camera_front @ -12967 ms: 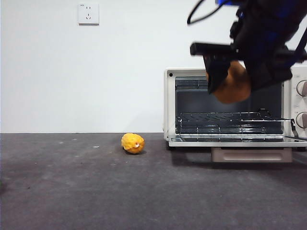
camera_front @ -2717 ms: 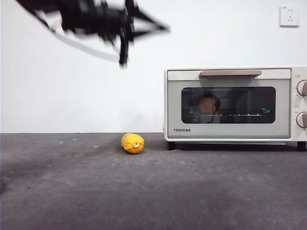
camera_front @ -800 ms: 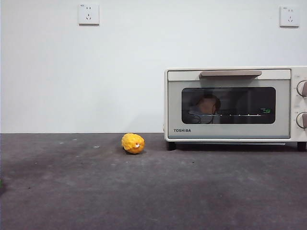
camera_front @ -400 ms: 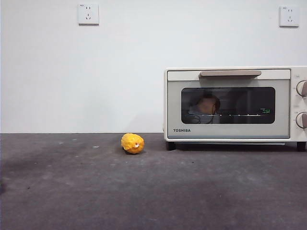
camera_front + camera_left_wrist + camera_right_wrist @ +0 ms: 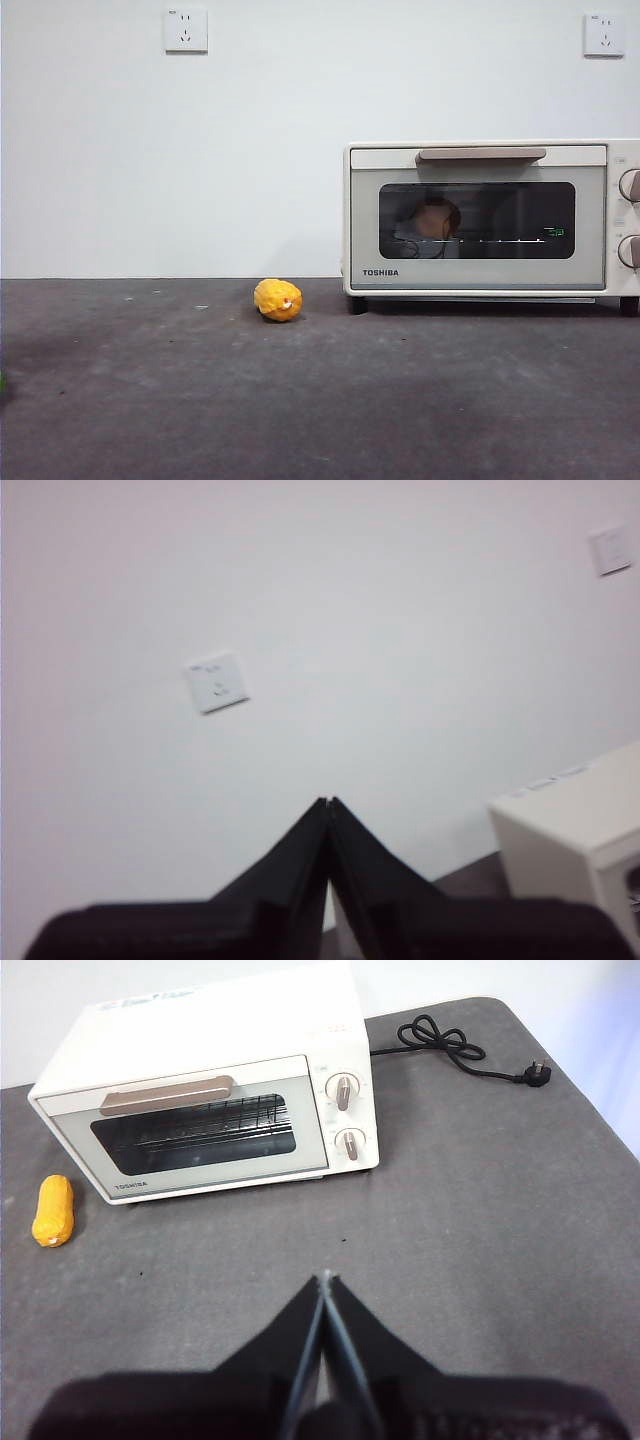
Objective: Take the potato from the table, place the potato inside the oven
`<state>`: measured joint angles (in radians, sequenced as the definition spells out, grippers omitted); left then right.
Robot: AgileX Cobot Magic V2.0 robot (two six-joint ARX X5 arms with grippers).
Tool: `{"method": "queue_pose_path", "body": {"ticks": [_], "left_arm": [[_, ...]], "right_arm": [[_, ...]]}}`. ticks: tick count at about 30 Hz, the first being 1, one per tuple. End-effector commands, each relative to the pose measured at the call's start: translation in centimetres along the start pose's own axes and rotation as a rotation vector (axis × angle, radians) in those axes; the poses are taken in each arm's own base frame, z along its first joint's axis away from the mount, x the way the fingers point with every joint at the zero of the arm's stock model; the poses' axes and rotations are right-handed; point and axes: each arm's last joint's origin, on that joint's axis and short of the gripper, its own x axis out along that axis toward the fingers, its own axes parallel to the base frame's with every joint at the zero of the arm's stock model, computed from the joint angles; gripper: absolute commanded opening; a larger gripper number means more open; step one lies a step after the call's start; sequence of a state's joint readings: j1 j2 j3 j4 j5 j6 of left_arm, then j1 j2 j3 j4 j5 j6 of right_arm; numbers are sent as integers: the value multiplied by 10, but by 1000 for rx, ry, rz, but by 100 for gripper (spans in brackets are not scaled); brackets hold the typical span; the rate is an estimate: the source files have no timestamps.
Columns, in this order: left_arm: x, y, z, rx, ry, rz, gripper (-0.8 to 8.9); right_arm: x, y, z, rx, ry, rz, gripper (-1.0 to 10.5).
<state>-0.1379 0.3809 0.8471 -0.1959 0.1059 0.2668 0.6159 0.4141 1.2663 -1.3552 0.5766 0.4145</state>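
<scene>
The cream-white oven [image 5: 490,218] stands on the dark grey table [image 5: 320,400] at the right, its glass door closed. Through the glass the orange-brown potato [image 5: 434,217] shows dimly on the rack inside. The right wrist view looks down on the oven [image 5: 205,1090] from above; the potato cannot be made out there. My right gripper [image 5: 325,1278] hangs high over the table in front of the oven, shut and empty. My left gripper [image 5: 327,802] is raised and points at the white wall, shut and empty, with a corner of the oven [image 5: 575,825] beside it.
A small bumpy yellow fruit [image 5: 277,299] lies on the table left of the oven, also seen as the yellow fruit [image 5: 53,1210]. The oven's black power cord [image 5: 460,1050] lies to the right of it. Wall sockets [image 5: 185,30] sit on the white wall.
Over eleven seconds the potato went from the gripper into the oven, the door closed, and the arms left the front view. In the last second nothing in the front view has moved, but my left gripper is moving.
</scene>
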Motion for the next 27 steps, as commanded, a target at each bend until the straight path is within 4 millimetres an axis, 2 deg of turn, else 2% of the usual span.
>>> {"method": "queue_pose_path", "body": {"ticks": [1, 7, 14, 18, 27], "left_arm": [[-1, -10, -40, -109, 44, -2, -4], [-7, -26, -109, -134, 165, 22, -4], [-19, -39, -170, -137, 247, 80, -4], [-25, -41, -187, -151, 236, 113, -4], [-25, -42, -208, -158, 265, 188, -4]], "right_arm": [[0, -1, -2, -12, 15, -10, 1], [0, -1, -2, -12, 15, -10, 1], [0, -1, -2, -12, 14, -9, 1], [0, -1, -2, -12, 14, -9, 1], [0, -1, -2, -12, 15, -10, 1]]}}
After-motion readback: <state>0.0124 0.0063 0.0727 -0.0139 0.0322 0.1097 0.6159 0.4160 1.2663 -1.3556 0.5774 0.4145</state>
